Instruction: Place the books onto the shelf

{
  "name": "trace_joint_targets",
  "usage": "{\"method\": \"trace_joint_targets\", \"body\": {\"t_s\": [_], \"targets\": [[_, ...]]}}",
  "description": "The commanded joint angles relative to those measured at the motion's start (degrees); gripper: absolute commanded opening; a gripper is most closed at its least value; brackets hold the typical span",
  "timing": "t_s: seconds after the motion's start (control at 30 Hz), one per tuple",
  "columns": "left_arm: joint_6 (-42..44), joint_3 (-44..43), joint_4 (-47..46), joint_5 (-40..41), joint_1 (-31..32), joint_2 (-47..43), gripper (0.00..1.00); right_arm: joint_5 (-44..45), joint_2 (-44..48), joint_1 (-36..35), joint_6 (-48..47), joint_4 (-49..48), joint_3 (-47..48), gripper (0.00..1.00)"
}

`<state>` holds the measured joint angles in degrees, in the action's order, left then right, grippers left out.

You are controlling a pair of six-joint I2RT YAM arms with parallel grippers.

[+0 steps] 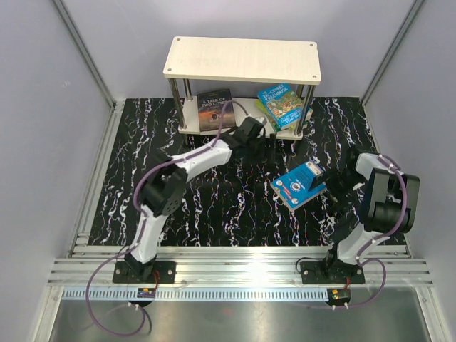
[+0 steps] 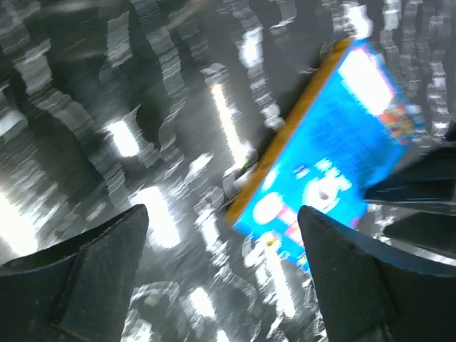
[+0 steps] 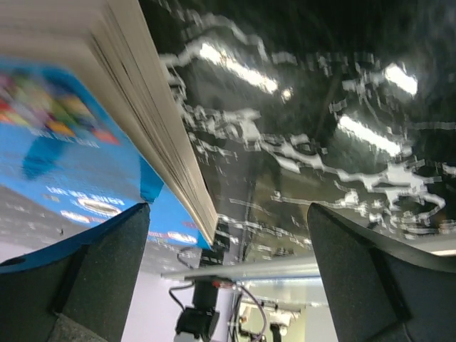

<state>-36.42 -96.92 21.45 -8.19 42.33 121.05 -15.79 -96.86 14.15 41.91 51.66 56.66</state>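
Lying off the shelf: one thin blue paperback with a white emblem and an orange-yellow spine [image 1: 301, 187]. You will find it on the black, white-veined marbled tabletop [image 1: 214, 206], right of centre, turned askew and apart from the shelf.
Shelf: the small two-tier shelf of pale wood boards on silver metal posts [image 1: 242, 60] stands at the far middle of the tabletop.
Lower board, left side: a dark-covered paperback [image 1: 215, 109] lies flat, cover up.
Lower board, right side: a small stack of green and blue cartoon-covered paperbacks [image 1: 281, 105] lies flat, a blue cover on top.
Left gripper: your left gripper [image 1: 274, 147] reaches out just in front of the lower board, near the stack. Its black fingers [image 2: 100, 271] stand wide apart with only tabletop between them, so it holds nothing.
Left wrist view: blurred, but you can make out the blue paperback ahead and to the right, apart from the fingers.
Right gripper: your right gripper [image 1: 329, 184] sits at the blue paperback's right-hand edge. Its fingers [image 3: 370, 278] are spread wide. The book's page edge runs between them, close to the left-hand one, and is not clamped. Whether that finger touches the cover you cannot tell.
Blue paperback's tilt: the edge nearest the right gripper looks tipped up, though you cannot be sure.
Arm bases: both are bolted to the silver aluminium rail [image 1: 235, 271] at the near edge.
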Motion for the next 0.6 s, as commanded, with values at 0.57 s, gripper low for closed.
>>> {"method": "trace_joint_targets", "body": {"t_s": [0.57], "targets": [[-3.0, -14.8, -1.5, -18.3, 7.9, 20.4, 0.96, -3.0, -3.7, 0.2, 7.8, -25.3, -7.5, 0.91]]}}
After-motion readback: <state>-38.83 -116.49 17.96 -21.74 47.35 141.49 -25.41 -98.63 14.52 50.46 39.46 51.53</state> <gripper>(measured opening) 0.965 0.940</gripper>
